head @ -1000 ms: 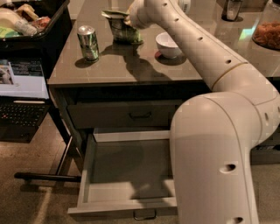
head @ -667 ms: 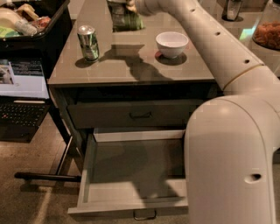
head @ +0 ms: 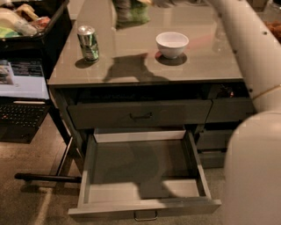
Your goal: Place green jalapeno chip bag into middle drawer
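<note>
The small crinkled light-green jalapeno chip bag (head: 131,12) hangs blurred above the grey tabletop (head: 131,66), long axis unclear, below the cropped gripper (head: 145,2), grip unreadable; deep grey middle drawer (head: 86,171) open

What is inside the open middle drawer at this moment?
The middle drawer shows only bare floor and shadow. Its rearmost part is hidden under the drawer above. The green jalapeno chip bag is at the picture's top edge with the tool, which is mostly cut off.

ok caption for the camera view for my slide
green jalapeno chip bag aloft under gripper at top edge, middle drawer open below
</note>
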Motion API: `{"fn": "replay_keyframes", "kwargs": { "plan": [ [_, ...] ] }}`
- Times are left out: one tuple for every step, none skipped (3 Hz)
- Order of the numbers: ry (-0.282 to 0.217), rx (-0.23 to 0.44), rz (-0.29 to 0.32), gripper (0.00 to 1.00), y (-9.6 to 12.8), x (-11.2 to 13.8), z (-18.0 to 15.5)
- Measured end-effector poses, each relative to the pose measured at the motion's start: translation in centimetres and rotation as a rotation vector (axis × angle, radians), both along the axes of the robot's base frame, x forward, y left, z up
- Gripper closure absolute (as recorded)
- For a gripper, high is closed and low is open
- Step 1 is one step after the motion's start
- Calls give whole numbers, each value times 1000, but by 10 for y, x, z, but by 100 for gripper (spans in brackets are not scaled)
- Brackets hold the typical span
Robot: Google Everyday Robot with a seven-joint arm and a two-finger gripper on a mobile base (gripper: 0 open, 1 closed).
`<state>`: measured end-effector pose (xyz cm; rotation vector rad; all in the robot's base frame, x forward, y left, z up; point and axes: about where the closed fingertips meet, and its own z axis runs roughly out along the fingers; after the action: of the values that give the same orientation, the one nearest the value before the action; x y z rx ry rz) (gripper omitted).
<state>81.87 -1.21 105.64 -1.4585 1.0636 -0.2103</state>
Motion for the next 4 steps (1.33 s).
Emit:
{"fn": "replay_keyframes", "kwargs": {
  "plan": [
    [-8, -13, 60, 100, -27, -39, 6],
    [12, -32, 75, 100, -59, -83, -10],
    [51, -18, 59, 100, -84, -123, -34],
    [119, 15, 23, 100, -109, -156, -73]
  ]
}}
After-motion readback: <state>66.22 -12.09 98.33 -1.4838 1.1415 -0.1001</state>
